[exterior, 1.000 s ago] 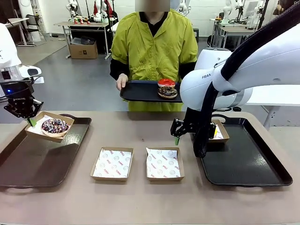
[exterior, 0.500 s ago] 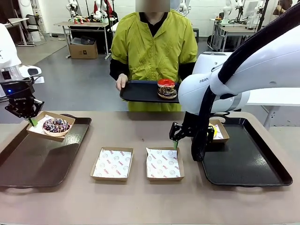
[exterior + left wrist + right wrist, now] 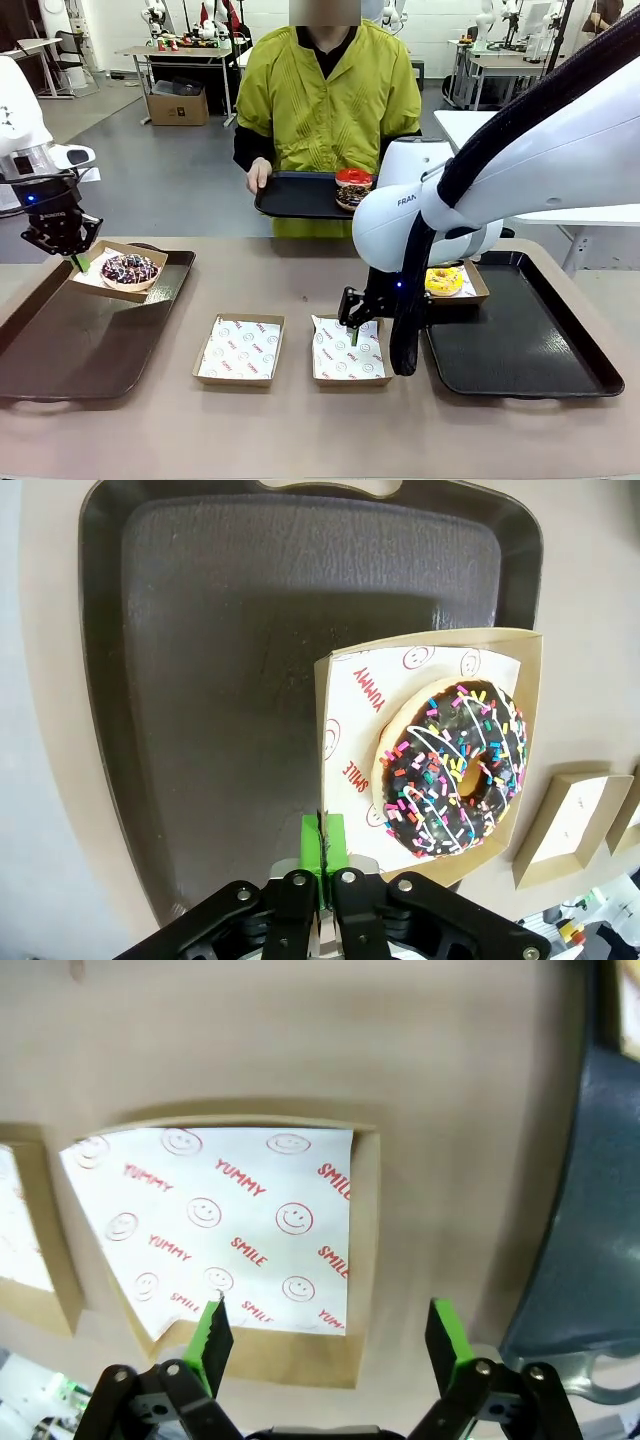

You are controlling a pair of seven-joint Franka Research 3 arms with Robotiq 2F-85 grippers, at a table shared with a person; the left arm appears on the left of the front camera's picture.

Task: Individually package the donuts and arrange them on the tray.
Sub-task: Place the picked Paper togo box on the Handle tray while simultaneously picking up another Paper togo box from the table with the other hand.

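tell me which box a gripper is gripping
The box holding the sprinkled chocolate donut, pinched by the left gripper over the left tray; the right gripper is open.

You see the left donut [image 3: 450, 770] chocolate with rainbow sprinkles, the right donut [image 3: 443, 281] yellow, the far stacked donuts [image 3: 354, 180] red over seemingly chocolate, box paper [image 3: 230, 1220] white with red smileys.

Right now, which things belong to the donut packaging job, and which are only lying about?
Job: sprinkled donut; donut box, pinched by the left gripper; yellow donut; red donut, chocolate donut, person's tray; two empty boxes; table trays; open right gripper.
Lying about: floor carton; far table.
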